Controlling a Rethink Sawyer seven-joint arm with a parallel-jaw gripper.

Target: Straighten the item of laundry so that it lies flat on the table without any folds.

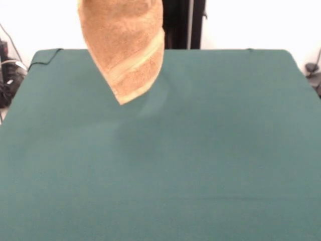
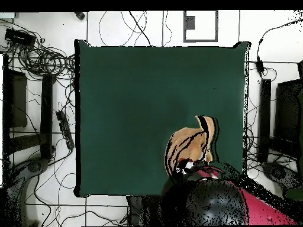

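Observation:
The orange-tan towel [image 1: 125,45] hangs in the air from the top edge of the front view. It is gathered into a downward point, with a pale stripe band running diagonally across it. Its lowest corner hangs just over the far left part of the green table [image 1: 200,160]. In the overhead view the towel [image 2: 184,145] shows bunched near the table's [image 2: 136,100] bottom right, right at the end of the red and black arm [image 2: 237,201]. My gripper [image 2: 189,166] holds the towel's top. The gripper is out of the front view. The white label is not visible.
The robot's black pedestal [image 1: 183,24] stands behind the table's far edge. Cables and black equipment [image 2: 41,59] lie on the floor around the table. More cables lie by the table's left corner in the front view [image 1: 10,75].

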